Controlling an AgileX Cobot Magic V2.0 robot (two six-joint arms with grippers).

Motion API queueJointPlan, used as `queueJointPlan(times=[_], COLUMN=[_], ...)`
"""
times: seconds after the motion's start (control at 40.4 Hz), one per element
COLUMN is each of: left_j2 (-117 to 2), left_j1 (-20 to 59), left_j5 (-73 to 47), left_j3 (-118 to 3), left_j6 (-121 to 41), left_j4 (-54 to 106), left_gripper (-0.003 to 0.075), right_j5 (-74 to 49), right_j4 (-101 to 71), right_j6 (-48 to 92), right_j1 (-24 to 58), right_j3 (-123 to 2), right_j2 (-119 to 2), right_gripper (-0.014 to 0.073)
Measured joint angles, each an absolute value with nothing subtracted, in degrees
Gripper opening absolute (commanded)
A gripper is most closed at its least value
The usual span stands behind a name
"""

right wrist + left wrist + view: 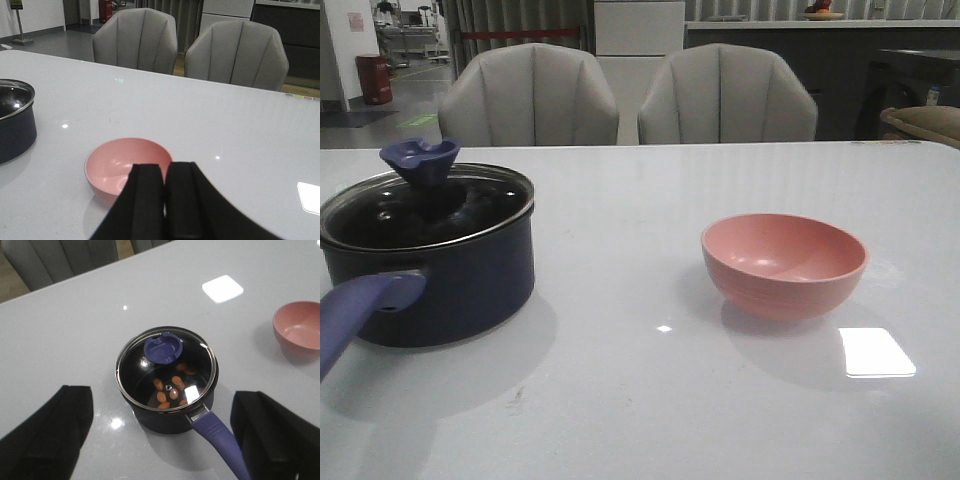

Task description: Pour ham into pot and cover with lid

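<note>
Nearest in the left wrist view, the left gripper (162,435) hangs spread wide, its matte black fingers (47,432) empty above the pot (460,285), a round navy saucepan with a ribbed blue-purple handle. The lid (167,371), dark glass with a shiny metal rim and flared knob, sits on it; through the glass show the ham (170,389) cubes, orange-pink. The right gripper (164,200) is pressed closed, empty, over a smooth pink bowl (784,264) on the glossy white table (640,400). Beyond stand two grey ribbed chairs (528,95). No legible writing.
</note>
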State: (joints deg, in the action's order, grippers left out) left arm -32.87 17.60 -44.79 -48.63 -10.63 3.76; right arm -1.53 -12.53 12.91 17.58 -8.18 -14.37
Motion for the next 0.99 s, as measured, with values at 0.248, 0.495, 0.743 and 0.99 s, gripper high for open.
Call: queueJointPlan(times=[0.248,0.495,0.743,0.99], left_j2=[-13.4,-1.2,-0.1,-0.1], left_j1=[17.6,17.6,17.6,17.6], left_j5=[-34.1,-30.1,-27.6,-27.3], left_j3=[-30.0,-19.2,-18.9,-18.9], left_j6=[-10.6,-10.6,-10.6,-10.6], left_j4=[5.4,5.4,10.9,12.2], left_gripper=[0.0582,0.0256,0.0131,0.0132], right_j5=[-1.5,-1.5,-1.5,-1.5], right_j4=[-12.5,-12.5,-12.5,-12.5], right_j6=[12.9,12.9,12.9,12.9], right_j1=[17.6,17.6,17.6,17.6], right_j3=[-8.2,-8.2,-8.2,-8.2], right_j2=[-14.4,-14.4,-14.4,-14.4], right_gripper=[0.016,0.016,0.016,0.016])
